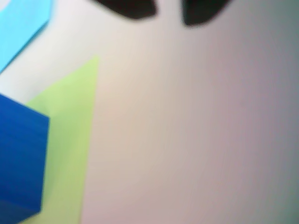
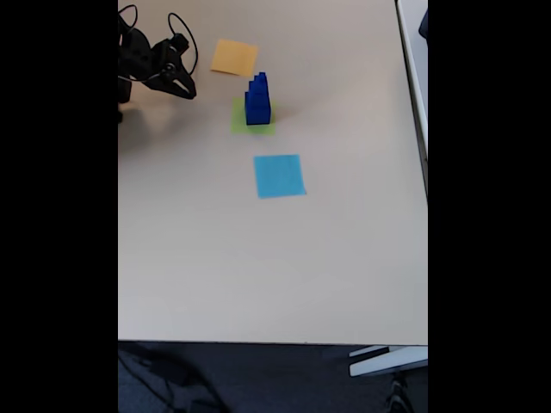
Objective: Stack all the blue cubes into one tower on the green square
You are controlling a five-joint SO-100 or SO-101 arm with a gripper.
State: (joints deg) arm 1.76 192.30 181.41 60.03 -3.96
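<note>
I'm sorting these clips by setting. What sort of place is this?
Probably an office or lab desk set up for robot trials: a plain pale table, flat coloured paper squares such as the green square, and cables on the dark floor below.

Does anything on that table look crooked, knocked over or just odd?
Nothing stands out. The blue cubes stand in one tower on the green square. The steps sit toward one side, yet it is upright. The hand hangs apart, holding nothing.

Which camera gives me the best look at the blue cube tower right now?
The fixed view: the whole blue tower stands stepped on the green square, clear of the claw. The wrist view catches just one blurred blue block at its left edge.
</note>
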